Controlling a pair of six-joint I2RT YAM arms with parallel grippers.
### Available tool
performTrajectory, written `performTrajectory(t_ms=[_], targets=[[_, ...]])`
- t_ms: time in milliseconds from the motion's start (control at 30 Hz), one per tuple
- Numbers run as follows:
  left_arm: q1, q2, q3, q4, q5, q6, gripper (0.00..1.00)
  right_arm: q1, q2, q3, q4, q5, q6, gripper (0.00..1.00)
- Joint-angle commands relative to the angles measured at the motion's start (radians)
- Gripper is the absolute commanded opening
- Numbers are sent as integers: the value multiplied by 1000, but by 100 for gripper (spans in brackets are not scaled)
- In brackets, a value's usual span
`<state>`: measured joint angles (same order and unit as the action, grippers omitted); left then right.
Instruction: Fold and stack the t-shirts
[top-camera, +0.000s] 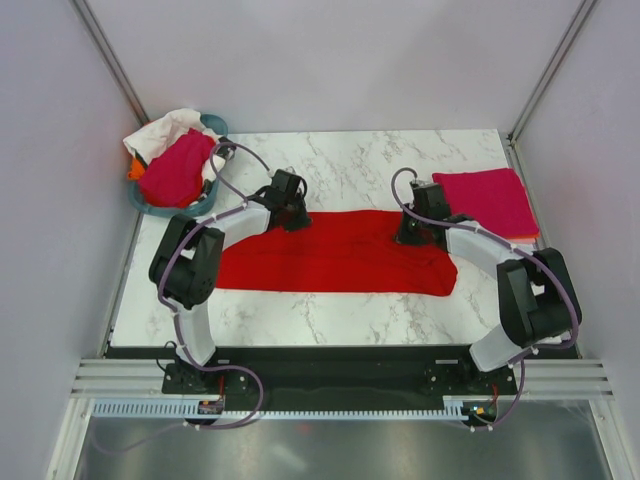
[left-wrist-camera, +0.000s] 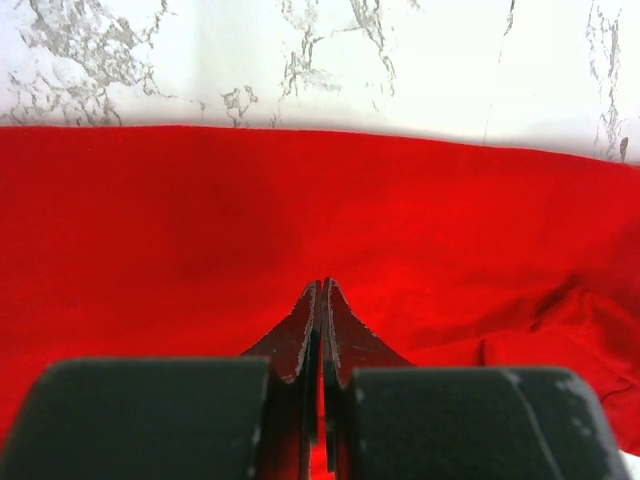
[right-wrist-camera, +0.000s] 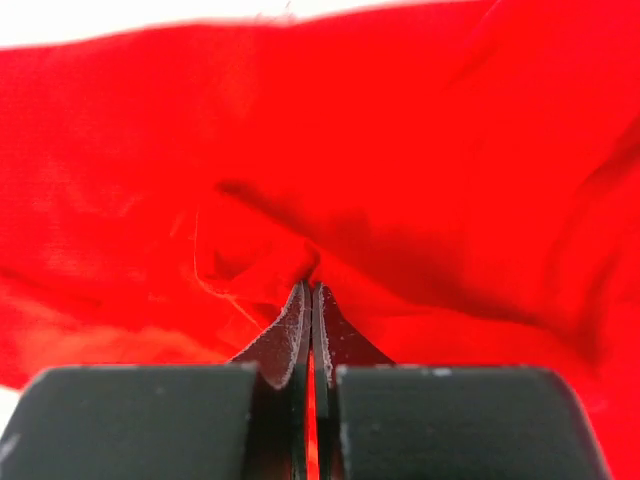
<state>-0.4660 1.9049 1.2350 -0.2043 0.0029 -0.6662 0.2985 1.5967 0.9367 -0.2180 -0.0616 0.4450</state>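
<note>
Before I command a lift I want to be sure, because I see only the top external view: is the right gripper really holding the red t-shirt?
Observer: Yes. In the right wrist view the right gripper is shut on a raised fold of the red t-shirt.
Operator: And the left gripper?
Observer: The left wrist view shows the left gripper shut, its tips down on flat cloth. I cannot tell whether any cloth is pinched.
Operator: Is the cloth wrinkled there?
Observer: It is smooth ahead of the gripper. Creases lie only toward the right edge of that view.
</note>
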Motion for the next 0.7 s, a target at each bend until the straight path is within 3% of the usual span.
performTrajectory(t_ms=[0,200,333,367,400,500,667], targets=[[1,3,35,-1,3,45,2,24,-63,-67,34,-136,38,0],[1,-1,34,0,2,54,2,90,-124,-170,83,-296,150,22],[-3,-6,35,2,8,62,2,103,-210,-200,80,-325,182,49],[-6,-12,35,2,9,65,2,103,-227,-193,66,-311,178,60],[-8,-17,35,2,9,69,2,100,-256,-185,37,-273,169,64],[-23,-47,32,0,14,71,2,85,-293,-155,-23,-146,152,66],[-69,-118,14,0,45,59,2,60,-346,-147,-67,-6,143,56]])
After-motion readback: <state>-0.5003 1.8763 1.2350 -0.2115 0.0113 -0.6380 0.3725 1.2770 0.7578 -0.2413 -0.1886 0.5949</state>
